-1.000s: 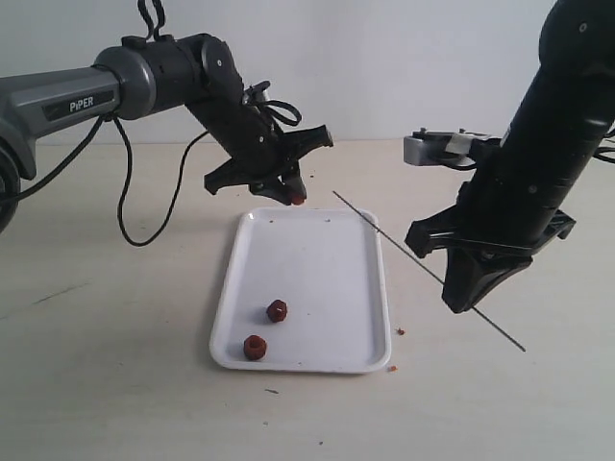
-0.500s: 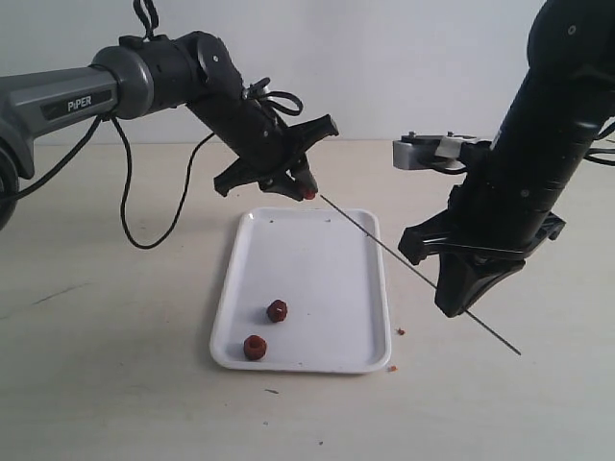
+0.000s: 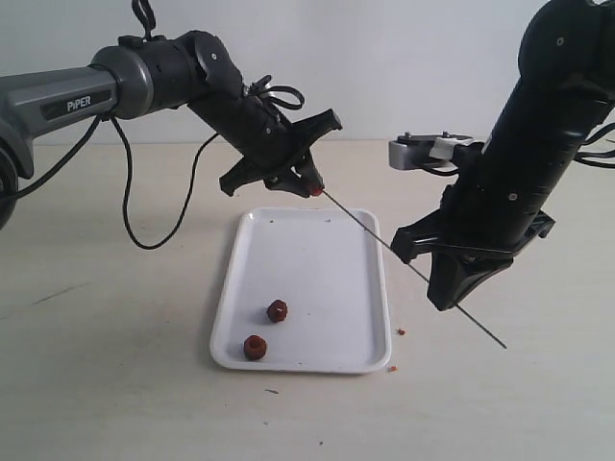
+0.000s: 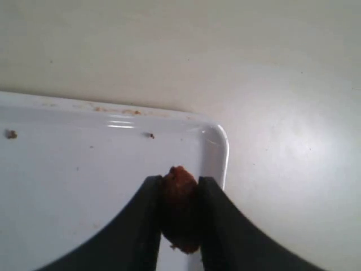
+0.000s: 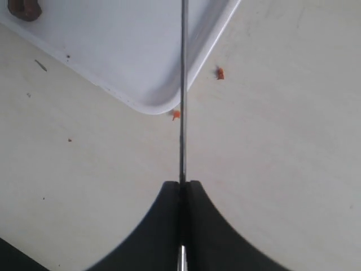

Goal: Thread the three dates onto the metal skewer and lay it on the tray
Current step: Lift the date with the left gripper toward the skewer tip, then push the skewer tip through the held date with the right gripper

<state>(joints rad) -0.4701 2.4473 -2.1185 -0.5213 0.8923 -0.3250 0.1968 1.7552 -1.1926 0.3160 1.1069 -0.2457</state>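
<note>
Left gripper: tilted over tray far edge, clenched on one date
Right gripper: pointed down, gripping metal skewer, tip at that date
On tray: two dates loose

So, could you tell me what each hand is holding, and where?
Left hand pinches one date by its sides; right hand clamps the skewer nearer its lower end.

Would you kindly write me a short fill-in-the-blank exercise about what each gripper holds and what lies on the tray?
1. The left gripper pinches one ____ between its fingers.
2. The right gripper is shut on the thin metal ____.
3. Exactly ____ dates lie on the white tray.
Missing words: date; skewer; two.
</note>
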